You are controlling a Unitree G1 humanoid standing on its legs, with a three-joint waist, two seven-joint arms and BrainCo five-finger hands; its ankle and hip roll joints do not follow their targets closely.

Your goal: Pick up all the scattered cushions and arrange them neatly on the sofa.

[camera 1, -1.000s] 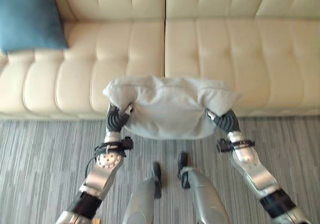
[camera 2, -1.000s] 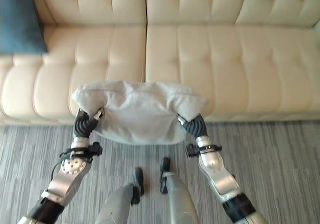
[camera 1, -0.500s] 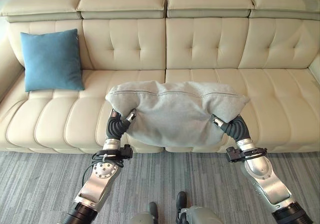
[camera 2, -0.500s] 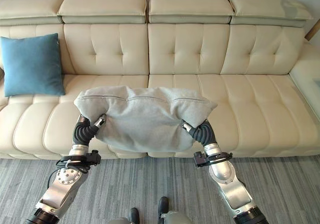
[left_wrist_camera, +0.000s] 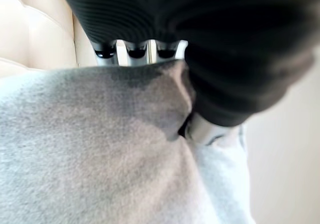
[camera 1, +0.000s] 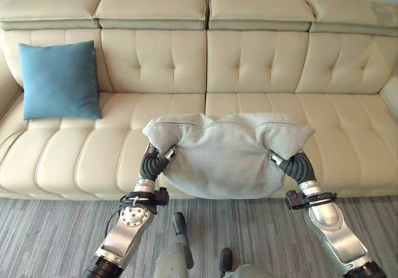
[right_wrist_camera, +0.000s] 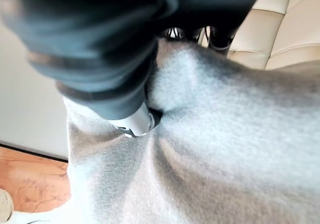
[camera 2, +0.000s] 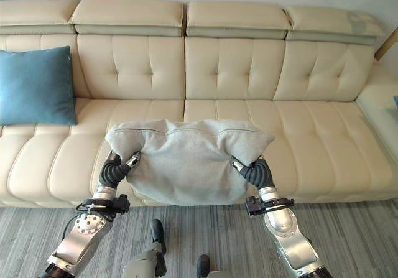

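Since half a second ago, grey cushion [camera 1: 227, 153] sits a little higher and nearer the sofa's [camera 1: 261, 60] front edge. Soft, pale grey, creased, sagging at the middle (top corners bunched). Left robot hand [camera 1: 157, 157] and right robot hand [camera 1: 287, 163] each pinch a side, holding it aloft. Count: two cushions, grey one held, blue cushion [camera 1: 59, 80] propped upright on sofa's left seat.
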